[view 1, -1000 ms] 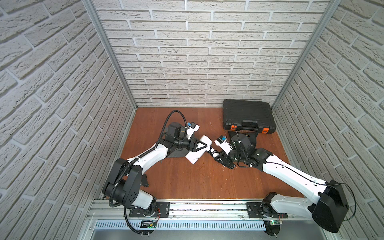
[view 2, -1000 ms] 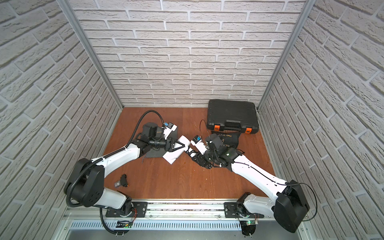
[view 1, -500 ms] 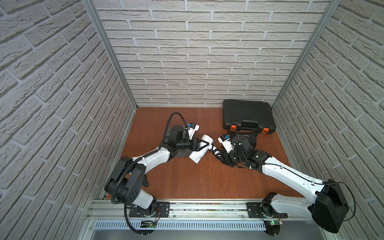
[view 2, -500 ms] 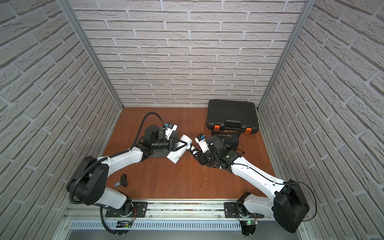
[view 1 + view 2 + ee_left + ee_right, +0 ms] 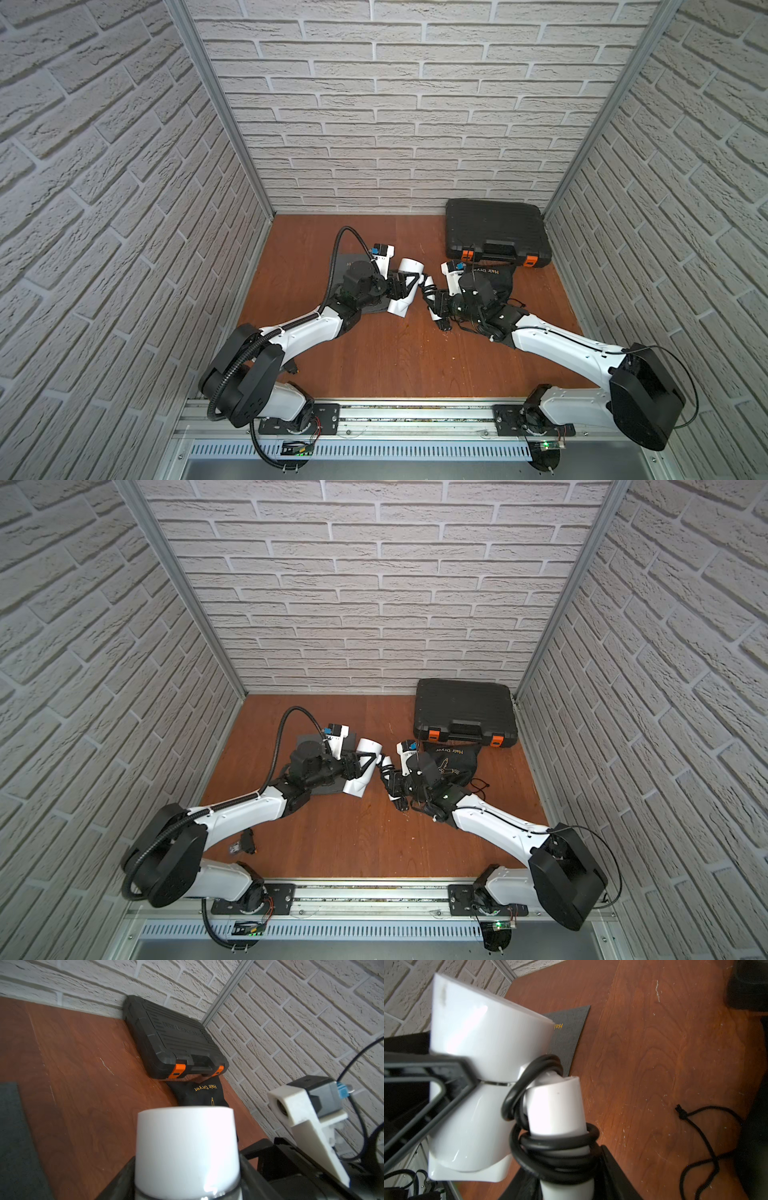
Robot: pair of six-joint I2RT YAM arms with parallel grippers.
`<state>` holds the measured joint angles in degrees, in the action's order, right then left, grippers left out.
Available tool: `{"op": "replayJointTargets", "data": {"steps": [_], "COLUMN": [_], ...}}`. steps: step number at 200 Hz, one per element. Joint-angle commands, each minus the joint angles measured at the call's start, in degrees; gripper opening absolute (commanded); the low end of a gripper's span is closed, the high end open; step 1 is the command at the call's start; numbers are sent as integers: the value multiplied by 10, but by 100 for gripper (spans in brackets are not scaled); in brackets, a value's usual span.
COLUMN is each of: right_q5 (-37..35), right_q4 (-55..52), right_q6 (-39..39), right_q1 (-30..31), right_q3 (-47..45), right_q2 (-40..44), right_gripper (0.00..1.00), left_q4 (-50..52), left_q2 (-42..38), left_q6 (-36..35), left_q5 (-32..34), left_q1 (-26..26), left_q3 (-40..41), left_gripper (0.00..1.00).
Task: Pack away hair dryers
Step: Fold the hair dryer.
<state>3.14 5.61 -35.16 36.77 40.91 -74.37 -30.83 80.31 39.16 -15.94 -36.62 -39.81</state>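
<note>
Holding the white dryer [image 5: 399, 305] above the table, we grip it two-handed: left pincer [image 5: 411, 282] on barrel, right pincer [image 5: 434, 303] on handle; bagging looks next.

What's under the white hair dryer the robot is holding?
A flat dark grey fabric bag lies on the brown wooden table beneath the white plastic hair dryer. The dryer covers most of the bag's gold lettering, so only its start shows.

arms angled inward; left gripper [image 5: 409, 286], right gripper [image 5: 434, 303] both gripping
</note>
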Motion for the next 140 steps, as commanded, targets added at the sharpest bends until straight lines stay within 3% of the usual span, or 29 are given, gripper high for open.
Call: {"op": "replayJointTargets", "data": {"steps": [1, 82, 140], "right_q5": [73, 80, 82], "right_q4": [206, 327, 371], "right_q6": [-69, -183, -240], "right_q1": [35, 81, 104], "right_q3": [24, 52, 48], "right_q2": [-2, -55, -65], "right_gripper": [3, 3, 3], "left_q4": [-87, -112, -160], "left_q2": [-13, -32, -36], "left_q6": [3, -44, -37], "left_q5": [7, 152, 217], "left_q1": [-41, -99, -102], "left_q3": [3, 32, 62], "left_gripper": [0, 0, 0]}}
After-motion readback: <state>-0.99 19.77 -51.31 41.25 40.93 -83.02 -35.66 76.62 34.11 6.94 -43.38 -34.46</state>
